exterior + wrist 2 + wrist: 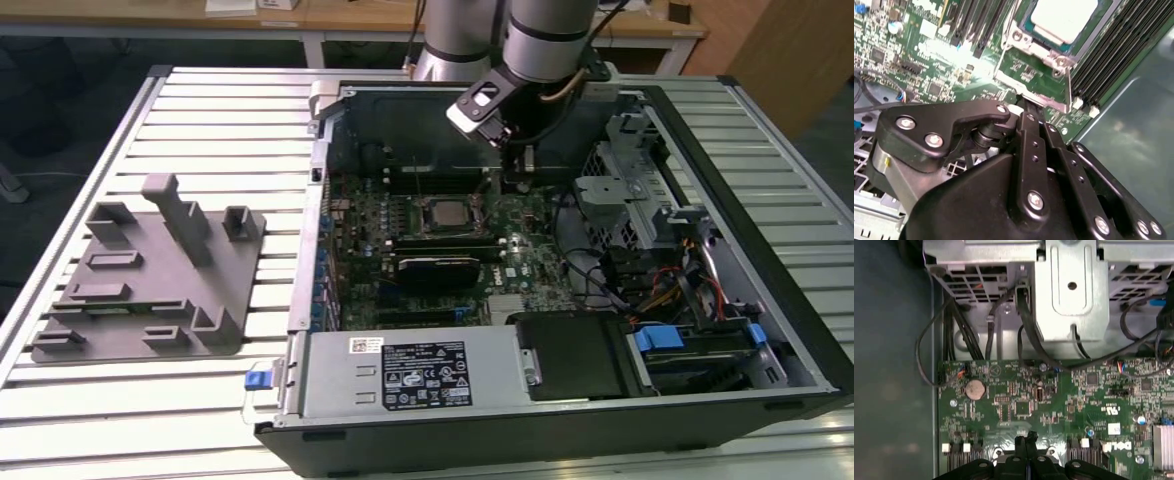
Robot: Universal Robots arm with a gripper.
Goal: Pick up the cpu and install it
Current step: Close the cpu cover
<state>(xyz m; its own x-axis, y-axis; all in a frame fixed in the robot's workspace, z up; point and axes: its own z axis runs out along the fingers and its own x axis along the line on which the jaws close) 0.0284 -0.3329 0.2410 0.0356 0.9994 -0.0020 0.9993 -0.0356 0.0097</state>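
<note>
— Why is the computer case [534, 445] lying open on that ribbed metal table [200, 120]?

— So the green circuit board [521, 265] faces up and the arm [547, 40] can drop straight onto the socket [1036, 75]. The case walls box the socket in, and the board lies under it.

— And the chip [1064, 17]?

— It's lying flat inside the socket, within its steel frame. It has a smooth silvery lid and a thin greenish rim. It looks seated to me, so I'd say the carrying part is done. I can't tell whether the frame is latched.

— The hand [1026, 441]?

— It's matte black, made of jointed links with bright screw heads. It's low over the board, just beside the socket. Its two narrow fingers [1021, 447] are clenched together, and I can't see anything between them. I'd guess that's because the chip sits in the socket rather than in its grasp.
</note>
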